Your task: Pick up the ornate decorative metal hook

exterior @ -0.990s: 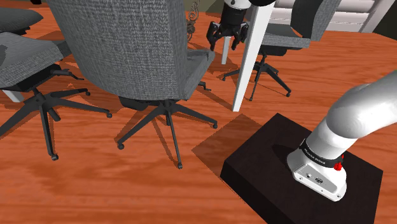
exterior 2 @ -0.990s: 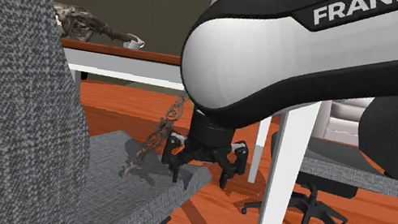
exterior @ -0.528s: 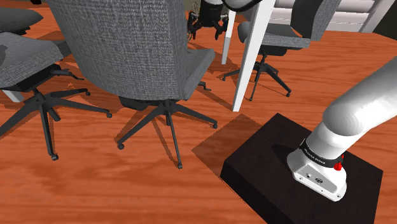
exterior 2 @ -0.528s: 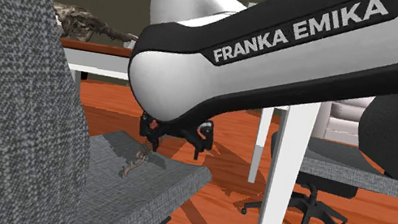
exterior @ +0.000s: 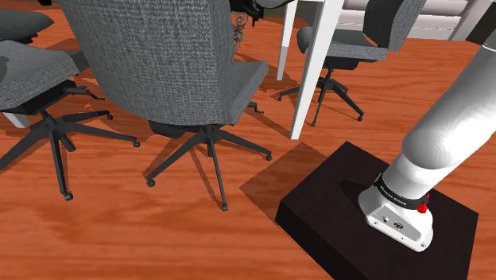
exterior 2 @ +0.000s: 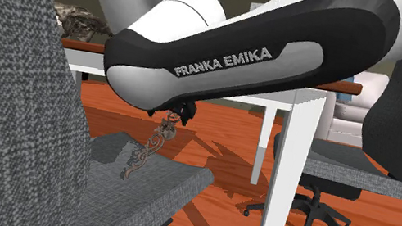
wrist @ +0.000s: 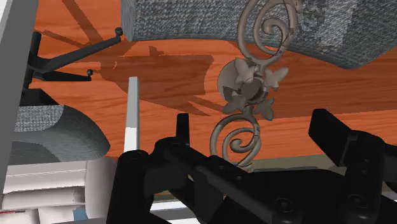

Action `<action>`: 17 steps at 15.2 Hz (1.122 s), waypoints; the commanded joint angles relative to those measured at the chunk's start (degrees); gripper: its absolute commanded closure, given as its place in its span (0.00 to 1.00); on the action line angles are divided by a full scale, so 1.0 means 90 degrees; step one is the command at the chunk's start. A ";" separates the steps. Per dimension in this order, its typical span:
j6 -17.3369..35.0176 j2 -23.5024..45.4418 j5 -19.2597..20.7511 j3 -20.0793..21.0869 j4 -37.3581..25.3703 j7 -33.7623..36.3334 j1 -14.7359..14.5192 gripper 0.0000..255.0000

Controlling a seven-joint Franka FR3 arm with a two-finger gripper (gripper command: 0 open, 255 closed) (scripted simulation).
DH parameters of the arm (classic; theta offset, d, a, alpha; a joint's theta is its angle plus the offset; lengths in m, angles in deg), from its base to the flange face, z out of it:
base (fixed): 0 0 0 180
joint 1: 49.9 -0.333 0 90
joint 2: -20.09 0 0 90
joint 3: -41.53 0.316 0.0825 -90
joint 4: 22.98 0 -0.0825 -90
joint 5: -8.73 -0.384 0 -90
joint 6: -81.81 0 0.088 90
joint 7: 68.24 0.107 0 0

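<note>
Ornate hook (wrist: 248,89) leans tilted on the grey office-chair seat (exterior 2: 159,184). Its scrolls lie between the widely parted fingers of the hand (wrist: 253,124), apparently untouched. The approach looks complete; closing and lifting remain. Clearance is tight, with the chair back (exterior 2: 2,101) just beside and the white desk leg (exterior 2: 288,188) near.

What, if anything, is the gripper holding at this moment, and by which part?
Nothing: the gripper is open, its fingers flanking the ornate hook at the upper scroll without touching it.
</note>
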 commanded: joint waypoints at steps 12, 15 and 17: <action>0.0452 0.0408 0.0358 -0.0015 0.0428 0.0852 -0.0098 1.00; 0.0502 0.0262 0.0290 -0.0008 0.0598 0.0875 -0.0087 1.00; 0.0460 0.0335 0.0312 -0.0012 0.0486 0.0841 -0.0090 1.00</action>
